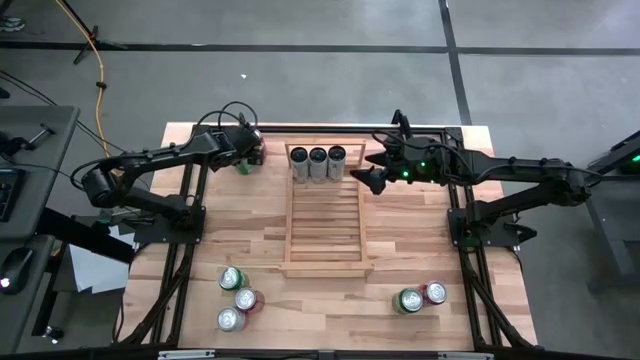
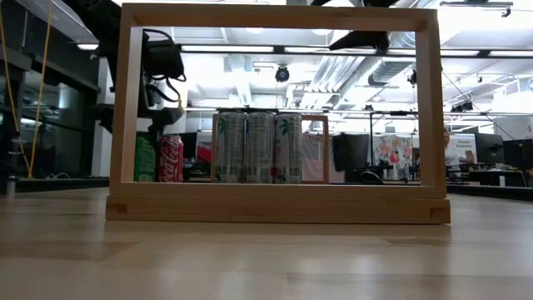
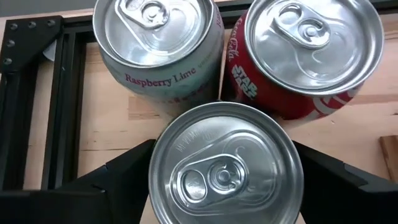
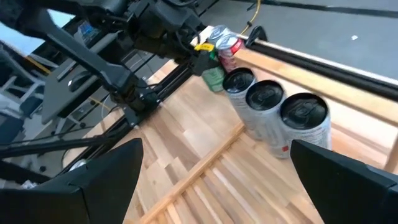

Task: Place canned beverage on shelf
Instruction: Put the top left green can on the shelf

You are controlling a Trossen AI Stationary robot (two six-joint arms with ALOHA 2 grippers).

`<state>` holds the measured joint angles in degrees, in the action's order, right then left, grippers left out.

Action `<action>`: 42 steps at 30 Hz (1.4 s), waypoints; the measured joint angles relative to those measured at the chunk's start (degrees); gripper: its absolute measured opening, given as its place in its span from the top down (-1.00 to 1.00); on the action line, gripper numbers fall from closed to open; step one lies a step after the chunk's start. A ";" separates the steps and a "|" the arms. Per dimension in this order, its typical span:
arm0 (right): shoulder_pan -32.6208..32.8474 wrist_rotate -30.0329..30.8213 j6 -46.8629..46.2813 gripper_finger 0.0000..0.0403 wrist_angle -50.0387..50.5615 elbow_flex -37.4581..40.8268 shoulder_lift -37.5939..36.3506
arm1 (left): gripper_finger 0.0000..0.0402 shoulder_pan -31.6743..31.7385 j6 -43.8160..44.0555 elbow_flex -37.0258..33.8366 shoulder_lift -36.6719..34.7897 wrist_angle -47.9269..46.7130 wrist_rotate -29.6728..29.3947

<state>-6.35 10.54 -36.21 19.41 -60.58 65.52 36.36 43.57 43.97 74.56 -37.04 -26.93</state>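
Three tall silver cans (image 1: 318,163) are seen standing side by side at the far end of the shelf (image 1: 322,235), which is laid flat on the counter (image 1: 400,250). The left tool (image 1: 243,160) is positioned at the far-left corner, its fingers (image 3: 118,174) set either side of a silver-topped can (image 3: 225,163) beside a red can (image 3: 298,81) and a Raspberry Lime can (image 3: 158,50); whether it is gripped cannot be told. The right tool (image 1: 368,172) is held released just beside the shelf's far right end.
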 joint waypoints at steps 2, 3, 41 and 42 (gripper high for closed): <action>0.00 -0.69 0.04 -0.96 0.03 0.00 0.00 | -0.43 -0.02 -0.13 -0.04 -0.53 -0.47 0.64; 0.00 -0.98 0.04 -0.96 -0.01 0.00 0.00 | -0.43 -0.04 -0.15 -0.10 -0.88 -0.79 0.95; -0.04 -6.65 5.18 -0.96 0.04 0.00 -0.02 | -0.43 -34.33 -49.05 13.84 3.42 10.59 12.13; -0.04 -6.66 5.18 -0.96 0.05 0.00 -0.02 | -0.43 -33.78 -48.11 13.84 4.51 11.39 13.66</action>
<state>-6.39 3.88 -31.03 19.46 -60.58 65.49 2.58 -4.54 57.80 79.06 -25.66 -13.27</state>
